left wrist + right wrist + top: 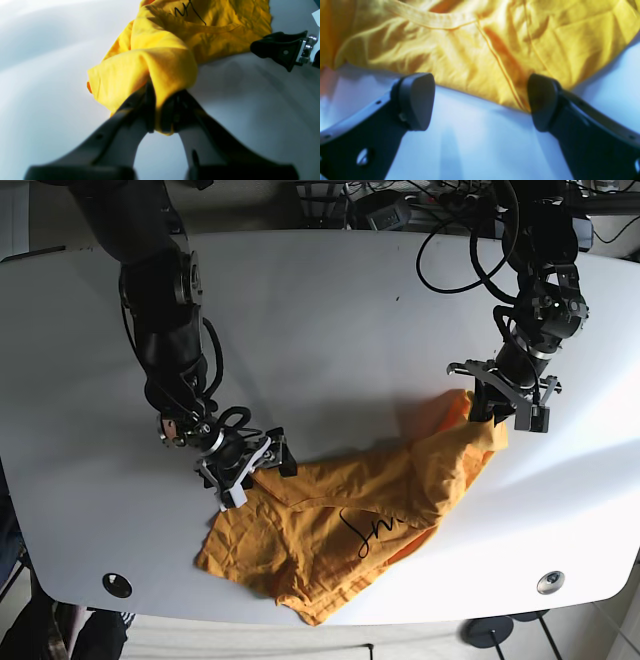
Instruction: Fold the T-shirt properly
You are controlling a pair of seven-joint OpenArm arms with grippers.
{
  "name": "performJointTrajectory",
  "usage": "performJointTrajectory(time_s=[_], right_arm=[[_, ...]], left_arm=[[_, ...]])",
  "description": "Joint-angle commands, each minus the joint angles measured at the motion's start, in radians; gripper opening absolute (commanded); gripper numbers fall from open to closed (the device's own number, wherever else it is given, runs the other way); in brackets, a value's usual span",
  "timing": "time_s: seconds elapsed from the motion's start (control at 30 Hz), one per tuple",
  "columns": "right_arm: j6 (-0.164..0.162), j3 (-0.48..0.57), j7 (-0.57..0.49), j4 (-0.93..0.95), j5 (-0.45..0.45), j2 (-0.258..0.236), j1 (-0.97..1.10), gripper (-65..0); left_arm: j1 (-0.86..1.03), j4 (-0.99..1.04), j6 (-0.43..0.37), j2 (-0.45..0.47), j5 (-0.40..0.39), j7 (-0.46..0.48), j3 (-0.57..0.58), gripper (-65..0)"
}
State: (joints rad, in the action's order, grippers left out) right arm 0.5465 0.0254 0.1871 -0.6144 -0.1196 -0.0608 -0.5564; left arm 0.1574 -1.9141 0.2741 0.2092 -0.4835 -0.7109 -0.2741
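The right hand (245, 463) is hovering with its jaws spread wide and empty at the near-collar edge of the crumpled yellow T-shirt (340, 530) lying on the white desk (330, 320), while the left hand (500, 402) is pinching and lifting its far corner.

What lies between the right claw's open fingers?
Bare table nearest the camera, then the shirt's hem edge between the right claw's tips, in the right wrist view.

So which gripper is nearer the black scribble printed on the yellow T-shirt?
Right, narrowly. The right gripper sits open at the shirt's edge, up-left of the black scribble on the yellow T-shirt in the base view. The left gripper is shut on a lifted corner, farther up-right.
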Motion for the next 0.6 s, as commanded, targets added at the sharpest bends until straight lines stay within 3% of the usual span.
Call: performJointTrajectory(time_s=[0.03, 0.17, 0.23, 0.3, 0.47, 0.6], right_arm=[[0.007, 0.0, -0.007, -0.011, 0.031, 0.009, -0.006, -14.3], [0.002, 0.0, -0.034, -0.008, 0.084, 0.013, 0.019, -31.1], [0.002, -0.002, -0.036, -0.009, 0.085, 0.013, 0.019, -44.4], [0.001, -0.005, -0.036, -0.009, 0.085, 0.008, 0.019, -62.5], [0.001, -0.009, -0.031, -0.04, 0.077, 0.003, 0.023, -63.3], [0.001, -0.057, 0.101, -0.333, 0.076, -0.018, 0.106, -63.3]], left_arm=[[-0.012, -0.017, 0.004, 0.011, -0.011, 0.026, -0.004, -63.3], [-0.012, -0.017, 0.004, 0.011, -0.011, 0.026, -0.004, -63.3], [-0.012, -0.017, 0.004, 0.011, -0.011, 0.026, -0.004, -63.3], [-0.012, -0.017, 0.004, 0.011, -0.011, 0.026, -0.004, -63.3], [-0.034, -0.02, 0.004, 0.012, -0.014, 0.02, -0.004, -63.3], [-0.071, -0.088, 0.004, 0.012, -0.014, 0.015, 0.002, -63.3]])
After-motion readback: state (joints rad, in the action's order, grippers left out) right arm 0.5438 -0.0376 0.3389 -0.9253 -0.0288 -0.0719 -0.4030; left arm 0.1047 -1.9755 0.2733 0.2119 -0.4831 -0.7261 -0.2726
